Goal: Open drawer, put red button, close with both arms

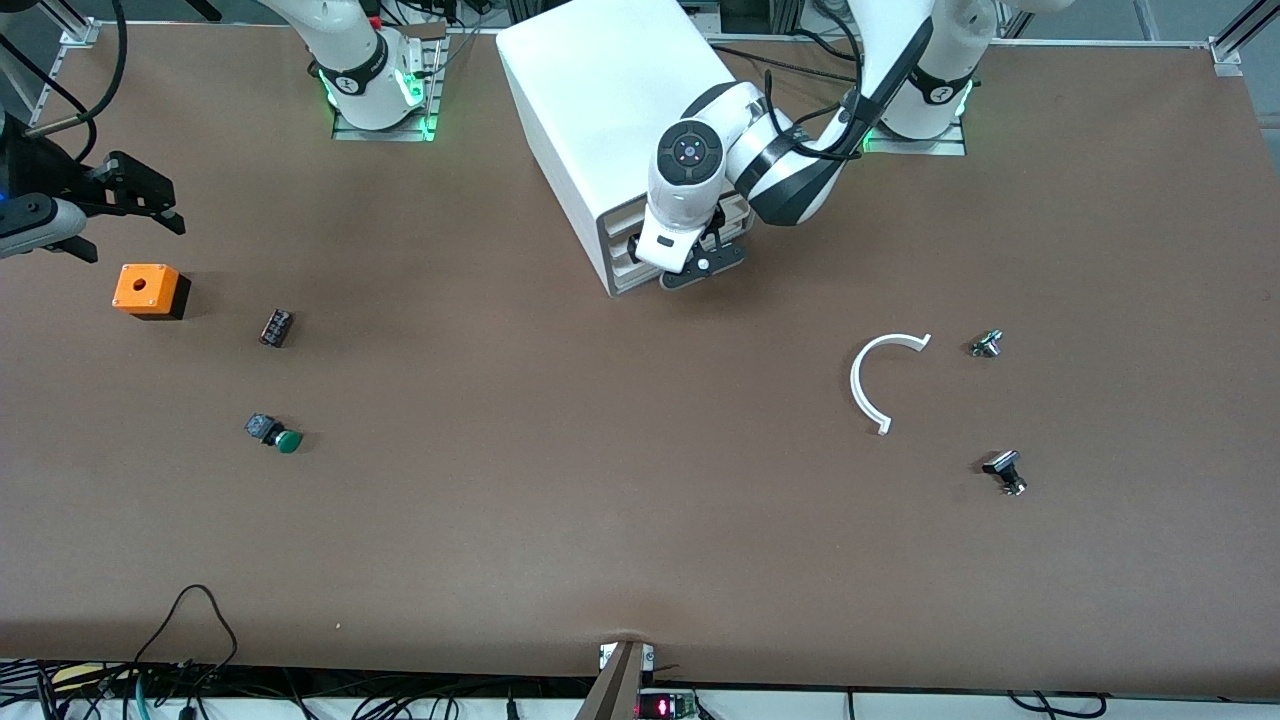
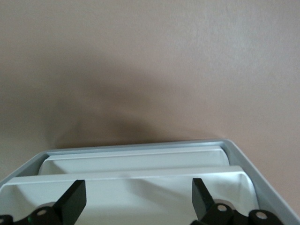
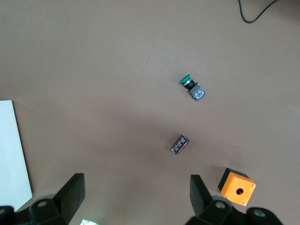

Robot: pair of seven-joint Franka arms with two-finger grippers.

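The white cabinet (image 1: 600, 110) stands between the arms' bases, its stacked drawers (image 1: 622, 255) facing the front camera. The drawer fronts look about level with the cabinet's frame. My left gripper (image 1: 700, 268) is right at the drawer fronts, open. In the left wrist view its fingers (image 2: 72, 199) stand wide apart over a white drawer front (image 2: 140, 185), holding nothing. My right gripper (image 1: 160, 205) is open and empty, up over the right arm's end of the table near the orange box (image 1: 150, 290). The red button shows in no view.
A green-capped button (image 1: 275, 432) and a small dark block (image 1: 277, 328) lie at the right arm's end; both show in the right wrist view, the green button (image 3: 192, 86) and the block (image 3: 180, 144). A white curved strip (image 1: 875, 375) and two small metal parts (image 1: 987, 344) (image 1: 1005, 470) lie at the left arm's end.
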